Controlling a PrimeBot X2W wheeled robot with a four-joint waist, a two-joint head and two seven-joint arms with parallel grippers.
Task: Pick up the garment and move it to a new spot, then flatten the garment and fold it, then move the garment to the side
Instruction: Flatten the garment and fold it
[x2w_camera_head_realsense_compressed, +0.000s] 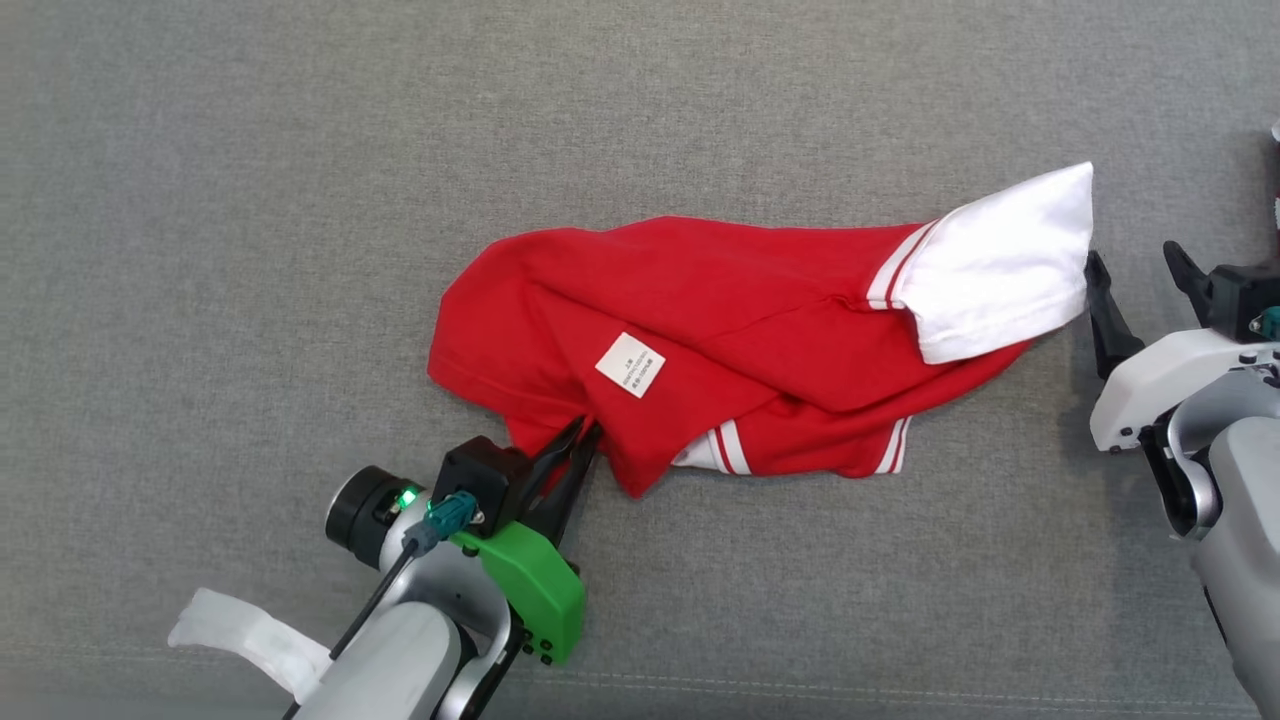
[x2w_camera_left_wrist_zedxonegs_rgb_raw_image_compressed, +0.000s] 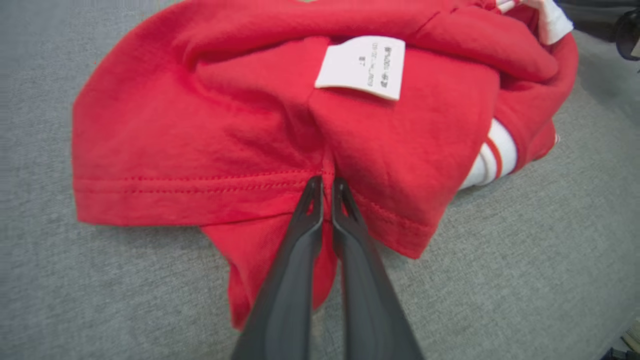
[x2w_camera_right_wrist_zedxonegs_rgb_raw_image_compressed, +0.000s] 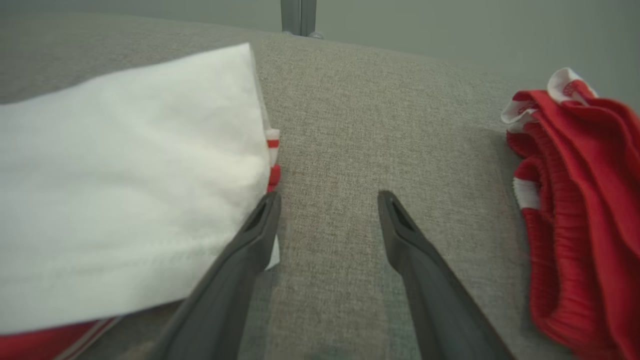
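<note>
the left pincer (x2w_camera_head_realsense_compressed: 588, 428) is gripping the red garment (x2w_camera_head_realsense_compressed: 760, 320) at its hem, its jaws narrowed almost to nothing with a thin fold of cloth between them. the garment is lying crumpled on the grey counter (x2w_camera_head_realsense_compressed: 300, 200), spreading ahead of and to the right of the left pincer's tips. its white sleeve (x2w_camera_head_realsense_compressed: 1010, 260) is ending just beside the right pincer (x2w_camera_head_realsense_compressed: 1135, 255). that right pincer is standing wide and holding nothing. one of its tips is sitting right against the sleeve's edge and the other over bare counter. the left seems to be taking one end while the right is lining up on the other, probably so the garment can be lifted stretched between them rather than as a bundle.

the left wrist view is giving the detail the head view is blurring. the left pincer (x2w_camera_left_wrist_zedxonegs_rgb_raw_image_compressed: 327, 182) is biting exactly on the double-stitched hem where a seam is running into it, and the white label (x2w_camera_left_wrist_zedxonegs_rgb_raw_image_compressed: 361, 66) is lying beyond the tips. the right wrist view is showing the sleeve (x2w_camera_right_wrist_zedxonegs_rgb_raw_image_compressed: 125, 190) lying to the left of the right pincer (x2w_camera_right_wrist_zedxonegs_rgb_raw_image_compressed: 330, 196), not between its jaws. it is also showing another red ribbed piece (x2w_camera_right_wrist_zedxonegs_rgb_raw_image_compressed: 590, 200) bunched well off to that pincer's right.
</note>
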